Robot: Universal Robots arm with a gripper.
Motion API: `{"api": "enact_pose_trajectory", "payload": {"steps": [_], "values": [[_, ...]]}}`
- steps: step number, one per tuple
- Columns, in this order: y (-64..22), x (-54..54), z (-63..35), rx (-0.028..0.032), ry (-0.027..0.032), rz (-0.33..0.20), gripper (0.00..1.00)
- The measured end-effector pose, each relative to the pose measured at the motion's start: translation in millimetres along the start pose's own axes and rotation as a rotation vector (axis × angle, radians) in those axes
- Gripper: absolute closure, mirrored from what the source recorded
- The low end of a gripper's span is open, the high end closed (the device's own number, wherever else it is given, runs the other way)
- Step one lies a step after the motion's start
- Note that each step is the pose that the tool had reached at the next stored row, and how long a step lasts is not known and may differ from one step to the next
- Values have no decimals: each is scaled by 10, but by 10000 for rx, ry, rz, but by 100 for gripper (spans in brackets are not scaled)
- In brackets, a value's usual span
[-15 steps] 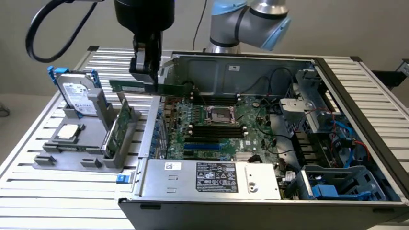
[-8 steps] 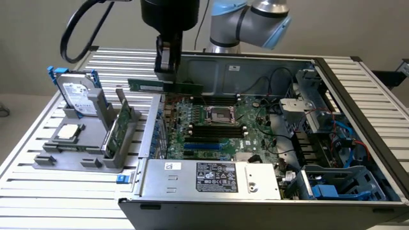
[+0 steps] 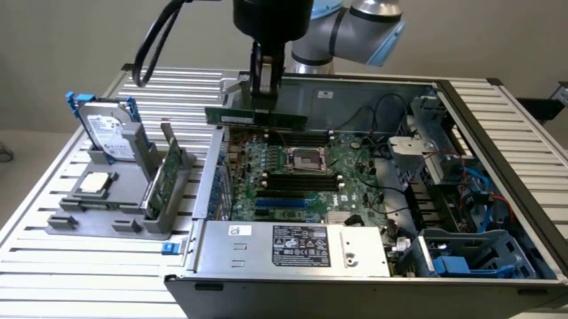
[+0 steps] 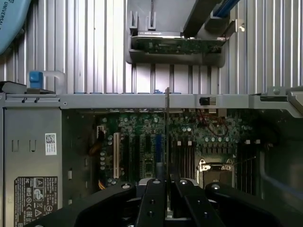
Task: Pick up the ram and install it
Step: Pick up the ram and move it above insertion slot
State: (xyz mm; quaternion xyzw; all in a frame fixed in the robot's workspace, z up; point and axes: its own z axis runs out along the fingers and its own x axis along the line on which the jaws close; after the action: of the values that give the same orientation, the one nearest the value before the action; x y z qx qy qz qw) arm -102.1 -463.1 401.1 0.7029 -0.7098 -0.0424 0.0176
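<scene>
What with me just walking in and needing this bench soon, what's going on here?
The robot arm's end effector is shut on a long, thin green ram stick. It holds the stick above the open grey metal computer case, over the far edge of the large green motherboard. The stick is not yet seated in the black memory slots.

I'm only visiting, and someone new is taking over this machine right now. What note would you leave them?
Gripper: shut on the ram.
Ram: held level in the air, above the open case, above the motherboard and touching nothing else.
Done: ram picked up and brought over the case.
Left: ram not yet seated in a slot.
</scene>
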Motion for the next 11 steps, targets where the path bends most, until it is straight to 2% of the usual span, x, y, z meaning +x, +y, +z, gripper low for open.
{"api": "enact_pose_trajectory", "payload": {"steps": [11], "values": [[-334,-137,-23,17,-1,-1,86]]}}
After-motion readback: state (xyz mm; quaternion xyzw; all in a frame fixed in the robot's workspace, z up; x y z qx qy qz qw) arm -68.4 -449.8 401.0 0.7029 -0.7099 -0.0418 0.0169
